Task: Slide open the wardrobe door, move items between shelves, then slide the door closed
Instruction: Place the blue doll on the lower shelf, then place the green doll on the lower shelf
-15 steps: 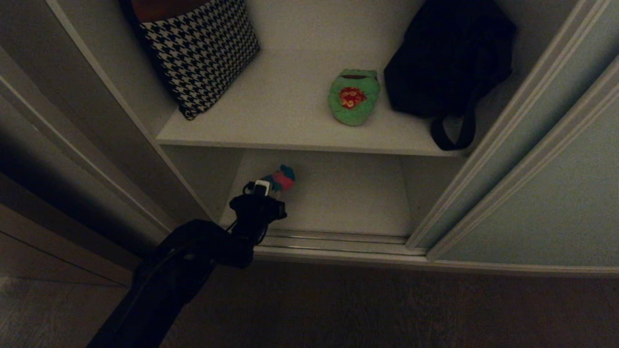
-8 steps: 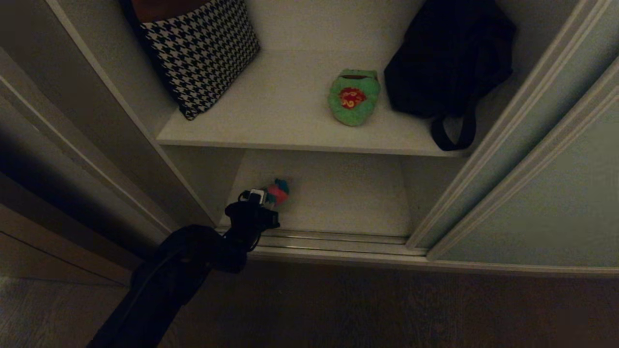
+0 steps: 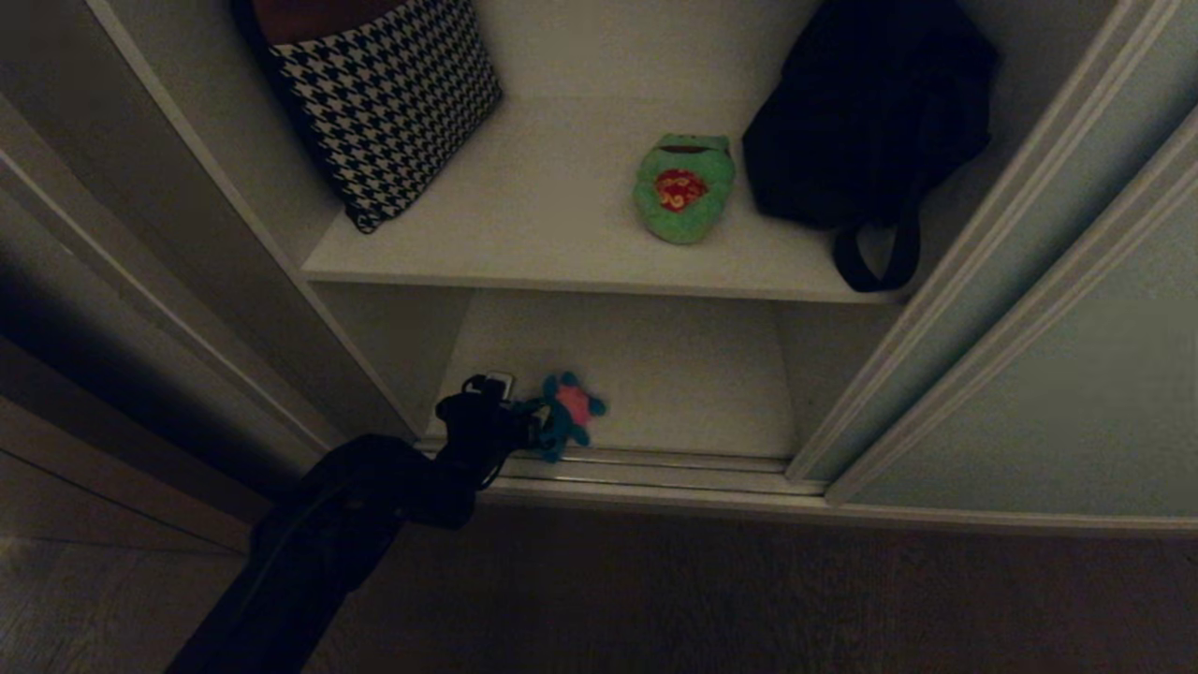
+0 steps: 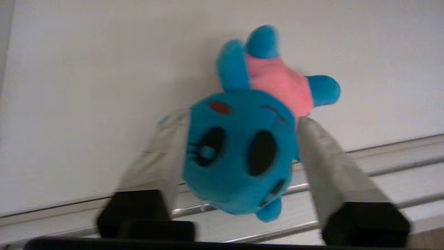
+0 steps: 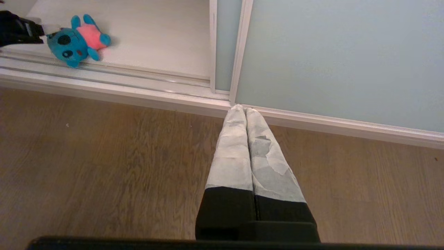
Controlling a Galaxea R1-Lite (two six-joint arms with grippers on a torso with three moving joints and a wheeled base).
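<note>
Teal-blue toy [image 4: 239,152] with pink belly is lying at the front edge of the lower shelf [image 3: 693,374], head overhanging the floor rail [image 3: 655,463] and sitting between the parted fingers of the left gripper [image 4: 239,139], while the right gripper [image 5: 245,111] is hanging closed over the wood floor [image 5: 104,156].

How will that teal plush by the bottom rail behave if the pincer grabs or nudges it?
Probably squashy: the teal plush looks stuffed and fuzzy, so it should compress between the left pincer. Likely light for its size. Its rounded head lies over the floor rail, so a nudge might tumble it outward.
</note>
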